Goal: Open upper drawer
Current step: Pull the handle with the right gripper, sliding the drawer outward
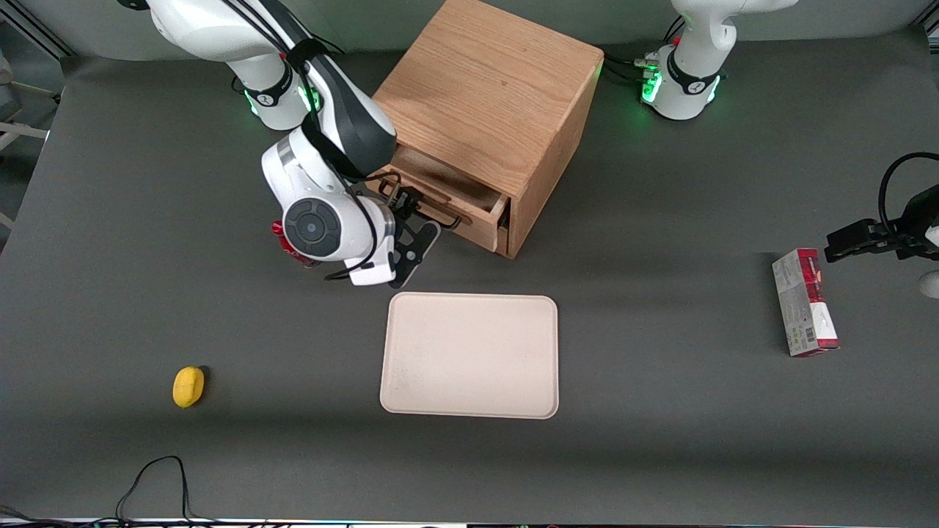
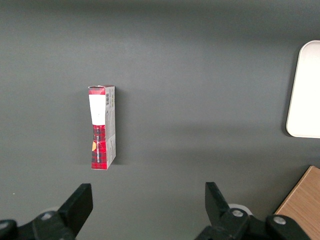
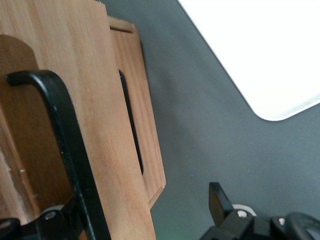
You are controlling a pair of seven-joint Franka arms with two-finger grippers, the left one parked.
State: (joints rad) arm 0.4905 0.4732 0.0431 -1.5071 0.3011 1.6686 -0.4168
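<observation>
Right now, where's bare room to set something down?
Free: bare mat between lemon and tray, and between tray and red box. Crowded: in front of the upper drawer, where the gripper sits at the handle.

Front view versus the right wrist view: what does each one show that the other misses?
Only the front view shows the whole cabinet, the yellow object and the red box. Only the right wrist view shows the upper drawer's black handle close up, running between the fingers of the gripper. Both show the partly open upper drawer, the lower drawer and the tray.
</observation>
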